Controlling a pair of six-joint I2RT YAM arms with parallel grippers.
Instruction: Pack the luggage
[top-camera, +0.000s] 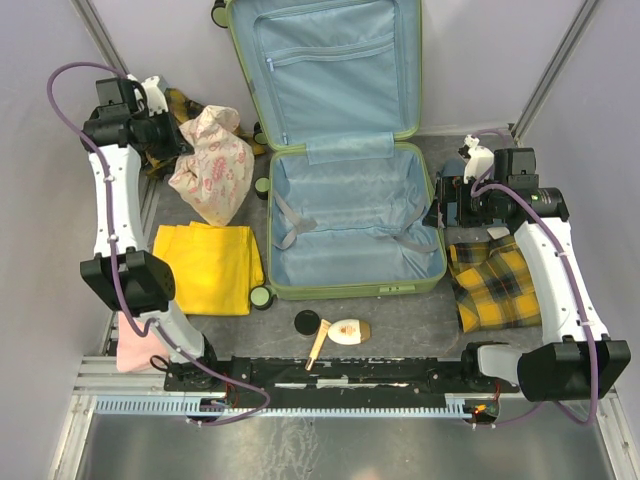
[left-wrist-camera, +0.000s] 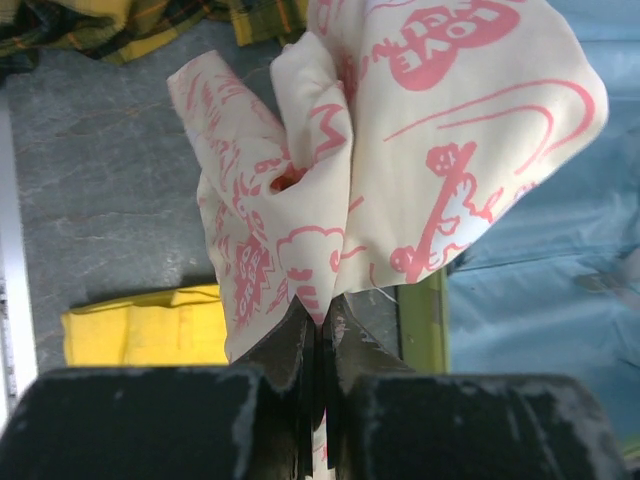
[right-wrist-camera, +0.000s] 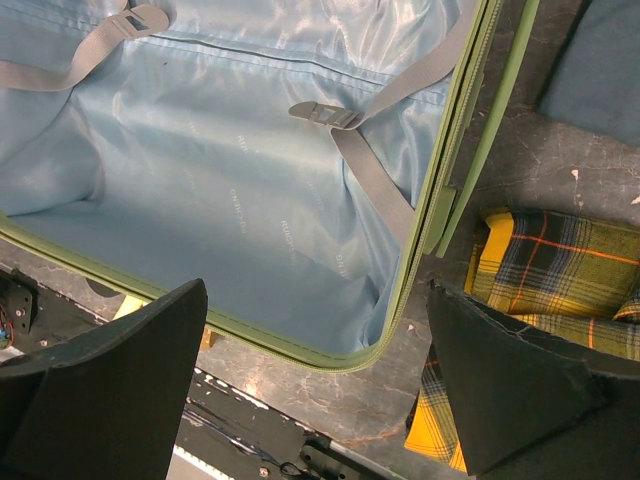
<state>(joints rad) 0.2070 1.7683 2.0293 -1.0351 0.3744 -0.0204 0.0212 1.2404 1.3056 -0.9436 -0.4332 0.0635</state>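
Two small items, a bottle and a brush, are seen nearest the bases on the tabletop, at 6 o'clock from the luggage, which lies open in the middle. A yellow cloth is folded at its 8 o'clock and a plaid cloth lies at its 4 o'clock. The right fingers are spread wide with nothing between them, over the rim at 3 o'clock. Farther back, at 10 o'clock, a cream cloth is pinched in the closed left fingers and appears lifted in a bunch.

The step in hand is judged to be the carrying of this cloth into the luggage. It would be done well if the cloth were raised clear of the green rim, swung toward 4 o'clock, lowered onto the blue lining away from the straps, and let go only once its bulk is resting.

The pinch on one fold is shown only by the left wrist view. The strap buckles are shown best by the right wrist view. The lid, propped upright at 12 o'clock, is shown only from above.
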